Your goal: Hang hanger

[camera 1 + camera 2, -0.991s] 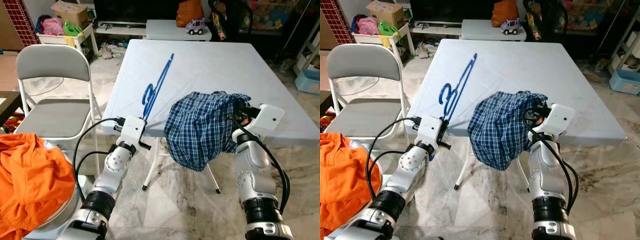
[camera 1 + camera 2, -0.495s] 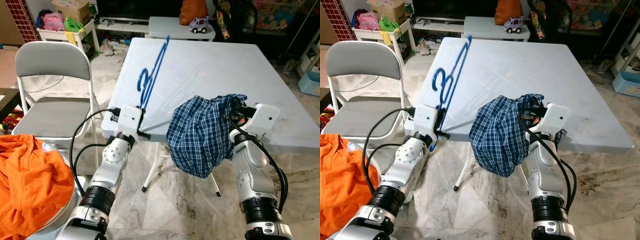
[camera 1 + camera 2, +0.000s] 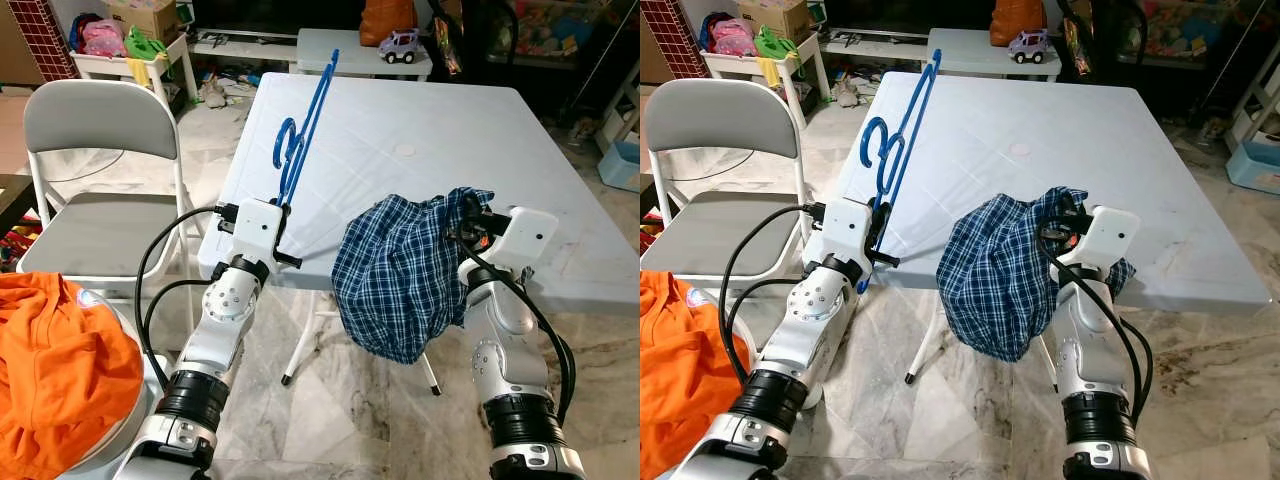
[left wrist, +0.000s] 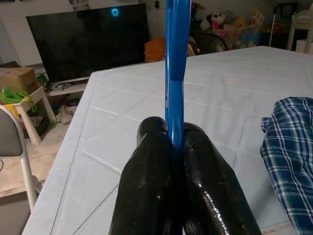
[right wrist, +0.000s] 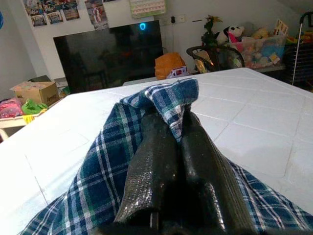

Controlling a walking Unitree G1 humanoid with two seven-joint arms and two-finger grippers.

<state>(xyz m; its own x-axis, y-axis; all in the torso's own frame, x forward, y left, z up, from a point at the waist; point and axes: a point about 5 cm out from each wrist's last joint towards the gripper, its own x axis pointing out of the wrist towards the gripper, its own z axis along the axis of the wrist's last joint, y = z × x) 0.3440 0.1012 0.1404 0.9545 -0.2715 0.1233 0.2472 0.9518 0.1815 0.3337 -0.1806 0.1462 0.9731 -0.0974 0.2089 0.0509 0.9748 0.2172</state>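
Note:
A blue plastic hanger (image 3: 305,120) stands tilted above the near left part of the pale blue table (image 3: 420,120). My left gripper (image 4: 174,142) is shut on the hanger's lower end at the table's near left corner. A blue plaid shirt (image 3: 405,270) hangs bunched over the table's front edge. My right gripper (image 5: 175,128) is shut on its upper fold, just right of the bundle. The hanger's hook (image 3: 878,150) curls to the left partway up.
A grey folding chair (image 3: 90,190) stands left of the table. An orange garment (image 3: 55,365) lies in a basket at the near left. Beyond the table are a TV stand, a toy car (image 3: 398,45) and boxes. Marble floor lies below.
My left gripper has raised the hanger a little higher and tipped it up steeper. The shirt and right gripper have stayed about where they were. The camera has shifted a little.

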